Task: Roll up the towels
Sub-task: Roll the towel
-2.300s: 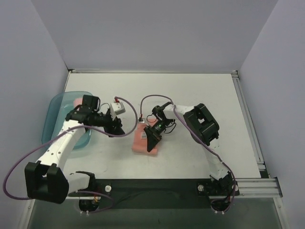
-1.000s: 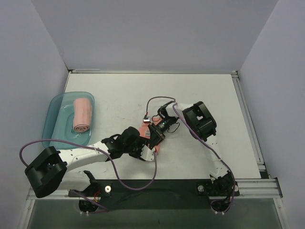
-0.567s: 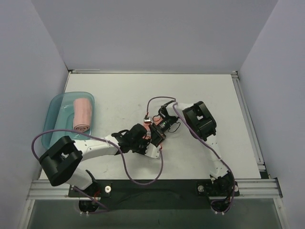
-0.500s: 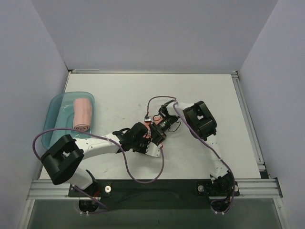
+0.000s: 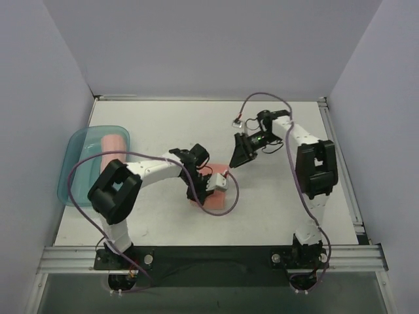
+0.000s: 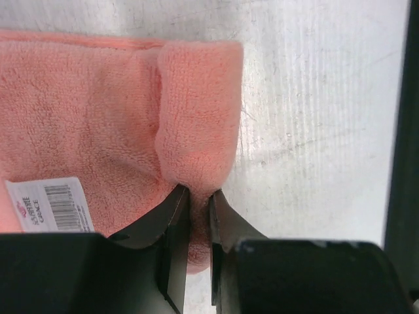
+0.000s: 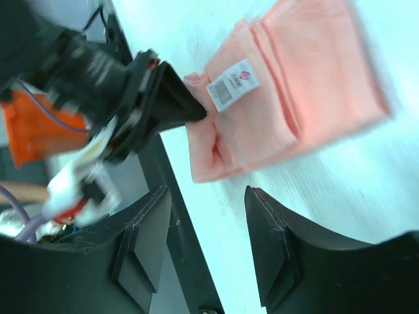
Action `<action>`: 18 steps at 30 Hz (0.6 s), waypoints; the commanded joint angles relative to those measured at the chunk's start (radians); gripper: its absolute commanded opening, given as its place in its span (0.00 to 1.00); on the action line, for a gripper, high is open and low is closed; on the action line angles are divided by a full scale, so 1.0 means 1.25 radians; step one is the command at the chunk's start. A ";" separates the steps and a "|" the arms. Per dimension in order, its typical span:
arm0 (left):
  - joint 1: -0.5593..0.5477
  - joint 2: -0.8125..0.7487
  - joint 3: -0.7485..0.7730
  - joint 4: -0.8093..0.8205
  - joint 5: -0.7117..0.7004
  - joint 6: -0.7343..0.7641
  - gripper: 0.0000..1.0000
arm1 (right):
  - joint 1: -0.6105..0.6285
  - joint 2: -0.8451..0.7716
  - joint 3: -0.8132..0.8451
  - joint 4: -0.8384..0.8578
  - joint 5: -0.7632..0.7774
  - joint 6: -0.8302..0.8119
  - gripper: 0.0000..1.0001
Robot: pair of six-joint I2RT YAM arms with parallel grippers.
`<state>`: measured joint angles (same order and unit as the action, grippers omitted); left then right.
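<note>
A flat, folded salmon-pink towel (image 5: 220,201) lies on the table near the middle. My left gripper (image 5: 204,191) is shut on a raised fold at the towel's edge, which shows up close in the left wrist view (image 6: 196,150) next to a white barcode label (image 6: 49,206). My right gripper (image 5: 234,161) is open and empty, raised beyond the towel to its right. In the right wrist view the towel (image 7: 301,98) lies ahead of the open fingers (image 7: 141,242), with the left gripper (image 7: 171,101) on its edge. A rolled pink towel (image 5: 112,142) lies in the teal tray.
The translucent teal tray (image 5: 73,175) sits at the table's left edge. Purple cables loop from both arms over the table near the towel. A black strip and a metal rail run along the near edge; grey walls stand on three sides.
My left arm has come from the tray to the flat towel and shut on its edge. My right gripper has left the towel and drawn up and back to just off the towel's back right corner, open.
</note>
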<state>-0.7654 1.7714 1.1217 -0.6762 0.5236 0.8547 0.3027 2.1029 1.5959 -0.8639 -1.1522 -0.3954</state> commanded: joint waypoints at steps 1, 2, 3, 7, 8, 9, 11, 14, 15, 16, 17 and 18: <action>0.062 0.147 0.083 -0.287 0.128 -0.018 0.08 | -0.068 -0.149 -0.055 -0.032 0.027 0.000 0.49; 0.076 0.183 0.126 -0.325 0.150 -0.008 0.09 | -0.079 -0.170 -0.069 -0.033 0.034 -0.005 0.49; 0.087 0.217 0.194 -0.362 0.168 0.007 0.09 | -0.091 -0.195 -0.085 -0.032 0.042 -0.011 0.49; 0.128 0.362 0.333 -0.483 0.206 0.004 0.12 | -0.123 -0.350 -0.176 -0.017 0.097 -0.032 0.48; 0.134 0.379 0.352 -0.493 0.202 -0.001 0.12 | -0.123 -0.380 -0.215 -0.012 0.118 -0.036 0.48; 0.136 0.398 0.373 -0.507 0.191 -0.001 0.12 | -0.124 -0.409 -0.232 -0.008 0.129 -0.042 0.48; 0.142 0.453 0.428 -0.561 0.181 0.003 0.12 | -0.119 -0.489 -0.290 0.010 0.152 -0.044 0.48; 0.147 0.518 0.478 -0.609 0.186 0.002 0.13 | -0.066 -0.569 -0.346 0.050 0.189 -0.041 0.48; 0.150 0.530 0.483 -0.613 0.186 -0.006 0.15 | -0.045 -0.585 -0.378 0.064 0.229 -0.041 0.48; 0.150 0.551 0.487 -0.614 0.172 -0.014 0.16 | -0.019 -0.611 -0.392 0.088 0.256 -0.042 0.48; 0.151 0.559 0.488 -0.611 0.165 -0.017 0.17 | 0.035 -0.619 -0.400 0.099 0.280 -0.042 0.48; 0.152 0.566 0.486 -0.609 0.160 -0.022 0.18 | 0.056 -0.623 -0.407 0.107 0.313 -0.042 0.48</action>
<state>-0.5739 2.3844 1.7458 -1.4132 0.8909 0.7944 0.2794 1.3514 1.1210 -0.7818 -0.8906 -0.4297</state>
